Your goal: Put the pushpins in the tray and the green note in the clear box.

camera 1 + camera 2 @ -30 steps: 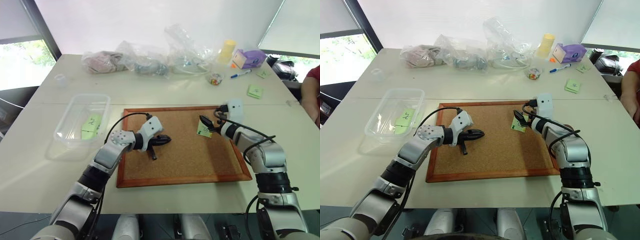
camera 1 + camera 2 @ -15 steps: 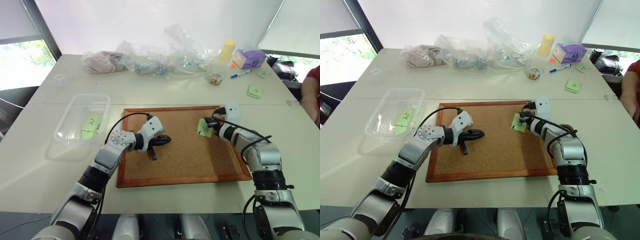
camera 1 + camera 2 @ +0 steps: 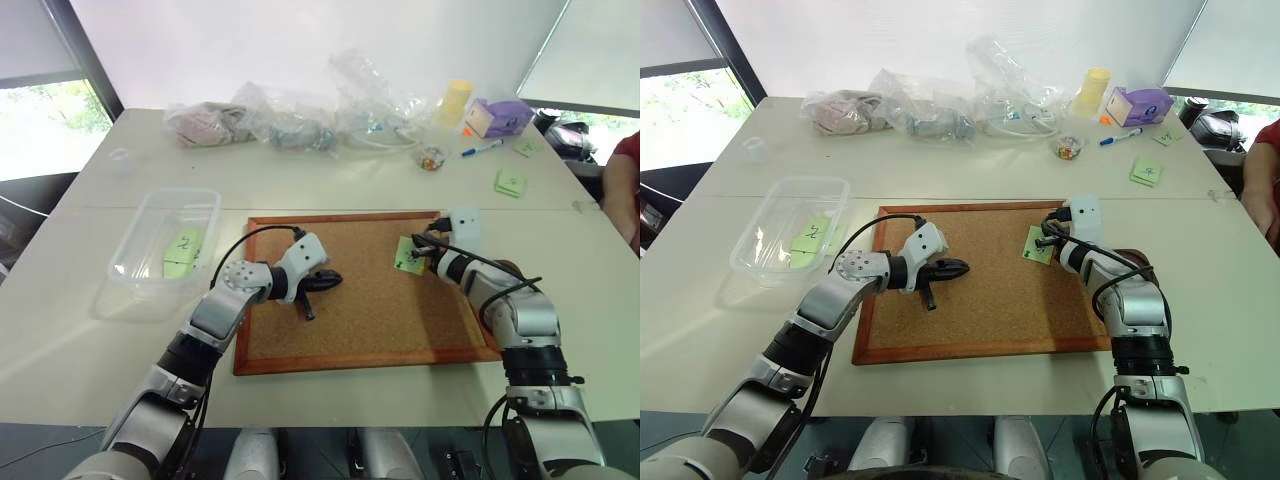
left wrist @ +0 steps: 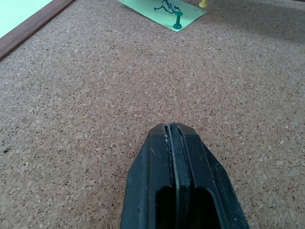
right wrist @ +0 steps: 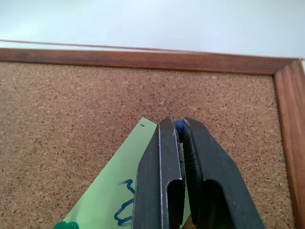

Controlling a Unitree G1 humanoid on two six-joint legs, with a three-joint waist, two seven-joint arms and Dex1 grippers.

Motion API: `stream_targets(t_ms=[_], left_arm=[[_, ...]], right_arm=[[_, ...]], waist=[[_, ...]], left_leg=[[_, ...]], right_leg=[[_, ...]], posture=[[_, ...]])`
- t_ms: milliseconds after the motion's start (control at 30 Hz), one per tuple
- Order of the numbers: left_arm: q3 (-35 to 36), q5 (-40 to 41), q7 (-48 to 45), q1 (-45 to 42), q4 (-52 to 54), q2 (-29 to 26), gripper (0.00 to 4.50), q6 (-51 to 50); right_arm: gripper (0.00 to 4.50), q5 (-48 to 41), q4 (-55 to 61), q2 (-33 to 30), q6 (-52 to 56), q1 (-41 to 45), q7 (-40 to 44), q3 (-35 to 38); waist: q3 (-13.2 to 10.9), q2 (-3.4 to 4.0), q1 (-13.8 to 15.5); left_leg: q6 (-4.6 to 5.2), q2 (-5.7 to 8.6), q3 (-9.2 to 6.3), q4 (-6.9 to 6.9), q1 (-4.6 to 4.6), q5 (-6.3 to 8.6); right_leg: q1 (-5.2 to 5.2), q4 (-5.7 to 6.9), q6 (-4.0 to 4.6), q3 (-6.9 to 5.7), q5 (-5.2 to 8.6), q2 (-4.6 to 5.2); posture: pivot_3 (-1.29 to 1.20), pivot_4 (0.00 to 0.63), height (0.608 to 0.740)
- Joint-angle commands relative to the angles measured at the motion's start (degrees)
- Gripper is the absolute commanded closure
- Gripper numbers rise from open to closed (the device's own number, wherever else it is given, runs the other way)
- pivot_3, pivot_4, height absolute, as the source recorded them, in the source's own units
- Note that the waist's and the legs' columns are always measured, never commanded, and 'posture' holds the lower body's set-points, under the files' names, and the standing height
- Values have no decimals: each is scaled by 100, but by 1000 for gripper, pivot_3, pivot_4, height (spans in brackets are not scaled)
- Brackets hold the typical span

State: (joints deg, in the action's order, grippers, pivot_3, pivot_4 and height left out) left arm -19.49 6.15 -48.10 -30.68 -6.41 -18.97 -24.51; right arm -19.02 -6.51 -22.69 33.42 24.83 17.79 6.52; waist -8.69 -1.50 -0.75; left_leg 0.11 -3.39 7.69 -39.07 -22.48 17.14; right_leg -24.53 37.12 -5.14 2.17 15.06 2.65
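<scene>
Right gripper (image 5: 180,128) clamped on a blue-headed pushpin (image 5: 179,126) at the pale green paper note (image 5: 114,200) on the wood-framed cork board (image 3: 370,300), left gripper (image 4: 172,131) pressed closed, empty, above cork.

Looked like an office or meeting room: a big white table (image 3: 330,185) pushed up by large windows (image 3: 40,110) with a pulled-down blind (image 3: 300,40). Office stuff sat on it, like a cork board (image 3: 370,300), sticky notes (image 3: 510,182) and a marker (image 3: 482,149).

Head pair looking down over cork board (image 3: 370,300), wrist views close above it
</scene>
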Motion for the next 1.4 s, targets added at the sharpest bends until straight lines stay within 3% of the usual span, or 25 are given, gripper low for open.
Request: stream_targets(t_ms=[33, 533, 933, 1400], left_arm=[[-120, -171, 66, 88, -114, 1, 4500, -90], [-160, -205, -21, 90, -121, 7, 4500, -121], [-166, -191, -54, 154, 91, -41, 4500, -124], [-189, -252, -113, 103, -2, 10, 4500, -46]], right_arm=[[4449, 233, 358, -30, -592, -44, -142, 196], [4449, 271, 672, 121, -847, -384, -248, 407], [4449, 67, 2887, 42, 139, -2141, -921, 1583], [4449, 242, 2457, 65, 380, -2274, -1201, 1709]], waist=[[0, 0, 1], [1, 1, 3], [4, 6, -14], [4, 7, -16]], left_leg=[[0, 0, 0, 0, 0, 0], [0, 0, 0, 0, 2, 0], [0, -13, -1, 5, 5, 1], [2, -5, -2, 5, 4, 2]], right_leg=[[0, 0, 0, 0, 0, 0], [1, 0, 0, 0, 0, 0], [1, -1, 15, 0, 9, 1], [2, -4, 19, 0, 11, 0]], posture=[[0, 150, 737], [0, 150, 737], [0, 150, 737], [0, 150, 737]])
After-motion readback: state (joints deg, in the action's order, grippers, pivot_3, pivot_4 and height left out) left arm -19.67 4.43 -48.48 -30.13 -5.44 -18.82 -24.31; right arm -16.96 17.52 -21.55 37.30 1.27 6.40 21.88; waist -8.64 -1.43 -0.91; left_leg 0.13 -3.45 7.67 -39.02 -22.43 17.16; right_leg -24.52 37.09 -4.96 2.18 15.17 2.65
